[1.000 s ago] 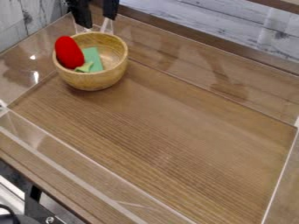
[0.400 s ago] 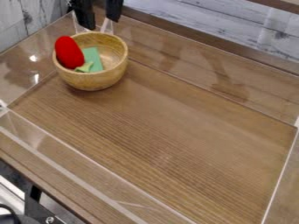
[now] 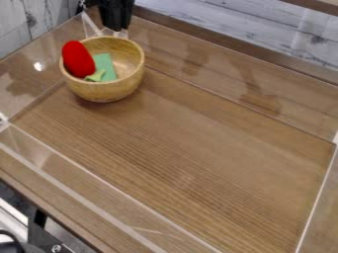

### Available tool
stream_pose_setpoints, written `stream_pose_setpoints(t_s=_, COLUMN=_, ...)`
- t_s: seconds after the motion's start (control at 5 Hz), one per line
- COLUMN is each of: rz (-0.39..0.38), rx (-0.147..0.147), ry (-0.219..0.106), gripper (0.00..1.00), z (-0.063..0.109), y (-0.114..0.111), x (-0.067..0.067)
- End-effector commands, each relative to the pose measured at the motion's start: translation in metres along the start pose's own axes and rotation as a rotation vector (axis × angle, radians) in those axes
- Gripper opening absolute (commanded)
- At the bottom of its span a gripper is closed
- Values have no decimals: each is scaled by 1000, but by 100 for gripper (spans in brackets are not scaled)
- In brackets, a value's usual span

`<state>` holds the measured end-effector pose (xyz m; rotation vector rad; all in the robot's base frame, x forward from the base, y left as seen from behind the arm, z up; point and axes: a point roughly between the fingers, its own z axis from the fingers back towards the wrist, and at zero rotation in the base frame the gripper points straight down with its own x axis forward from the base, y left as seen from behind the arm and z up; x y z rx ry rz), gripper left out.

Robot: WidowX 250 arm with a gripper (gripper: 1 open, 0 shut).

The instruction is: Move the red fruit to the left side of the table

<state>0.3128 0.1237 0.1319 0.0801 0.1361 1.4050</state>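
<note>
At bowl's [image 3: 126, 92] far rim, gripper [image 3: 114, 31] clenched, rim-grip unclear; red fruit [image 3: 77, 58] ungrasped. Pickup pending, looks like: open, shift over fruit.

Red fruit [image 3: 77, 56]: matte, strawberry-like, pale green leafy cap. Sits in the wooden bowl [image 3: 122, 90], tilted, cap toward the bowl's middle, red body at the rim. Table [image 3: 199, 138]: brown wood grain, low clear walls at its edge, under the bowl.

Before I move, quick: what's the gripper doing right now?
Gripper: closed, with nothing visible in it; the red fruit is in the bowl.
</note>
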Motion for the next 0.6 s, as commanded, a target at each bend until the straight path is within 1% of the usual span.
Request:
stream_pose_setpoints(t_s=0.0, rz=1, rx=-43, ry=-40, gripper=0, z=12, y=-5, x=-7)
stream_pose_setpoints(t_s=0.2, rz=2, rx=-38, ry=-42, gripper=0, z=6, y=-12, x=-14)
stream_pose_setpoints(t_s=0.4, rz=3, rx=-33, ry=-46, gripper=0, z=0, y=-18, x=-17)
